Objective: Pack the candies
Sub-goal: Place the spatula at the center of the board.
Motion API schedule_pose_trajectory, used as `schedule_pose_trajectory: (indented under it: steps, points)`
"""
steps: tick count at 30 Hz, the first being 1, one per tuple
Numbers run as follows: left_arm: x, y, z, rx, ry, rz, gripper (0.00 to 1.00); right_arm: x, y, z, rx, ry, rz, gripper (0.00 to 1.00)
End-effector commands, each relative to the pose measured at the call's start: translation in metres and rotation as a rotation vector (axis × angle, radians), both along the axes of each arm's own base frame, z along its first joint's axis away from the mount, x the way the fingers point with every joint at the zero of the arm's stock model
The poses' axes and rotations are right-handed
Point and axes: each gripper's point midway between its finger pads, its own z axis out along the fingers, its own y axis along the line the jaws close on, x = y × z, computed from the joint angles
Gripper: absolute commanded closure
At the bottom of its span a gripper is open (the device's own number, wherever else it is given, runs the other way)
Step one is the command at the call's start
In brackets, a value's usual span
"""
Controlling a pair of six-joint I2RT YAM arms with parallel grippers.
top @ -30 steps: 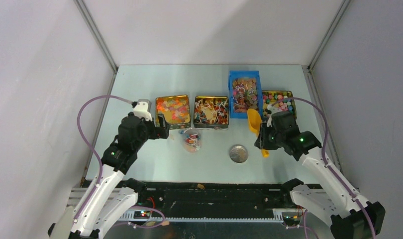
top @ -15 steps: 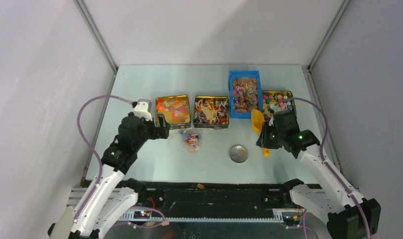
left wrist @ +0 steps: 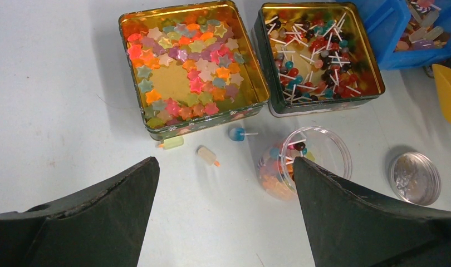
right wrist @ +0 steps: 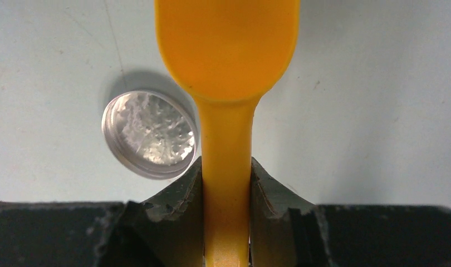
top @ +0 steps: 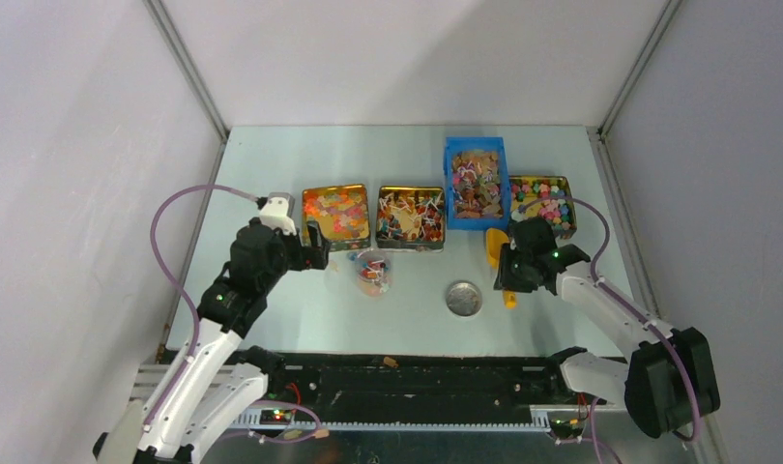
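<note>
**Right tool clamped on scoop; left tool wide apart near jar**

The right tool has its fingers pressed against both sides of the orange scoop's handle. The scoop's bowl points away from the wrist, over bare worktop. In the top view the bowl sits just in front of the blue bin. The silver lid lies flat on the worktop, rim up, near the handle and apart from it.

The left tool holds nothing, its fingers spread far apart. It is above the worktop in front of the star tin.

The candies are spread over several places:
- Star-shaped pieces part-cover the floor of the star tin.
- Lollipops with white sticks fill the lollipop tin beside it.
- More candies lie in the bin and in the right tin, at the end of the row.
- Some sit in the clear jar, which stands open in front of the lollipop tin.
- Three loose pieces lie on the worktop between the star tin and the jar.
</note>
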Motion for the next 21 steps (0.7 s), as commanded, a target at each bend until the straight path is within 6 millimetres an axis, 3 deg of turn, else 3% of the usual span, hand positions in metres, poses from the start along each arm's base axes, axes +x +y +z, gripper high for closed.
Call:
schedule_pose_trajectory:
  steps: [1, 7, 18, 21]
  points:
    - [0.004, -0.001, 0.014, 0.007, -0.042, -0.008, 0.02, 0.018, -0.004, -0.008, -0.058, -0.057, -0.027, 1.00]
    - [0.004, -0.001, 0.013, 0.008, -0.040, -0.007, 0.02, 0.017, -0.007, -0.027, -0.123, -0.015, -0.033, 1.00]
    - [0.004, -0.001, 0.013, 0.009, -0.039, -0.007, 0.02, 0.015, -0.006, -0.030, -0.146, -0.012, -0.030, 1.00]
    - [0.004, -0.001, 0.013, 0.010, -0.038, -0.007, 0.02, 0.015, -0.006, -0.030, -0.146, -0.011, -0.028, 0.85]
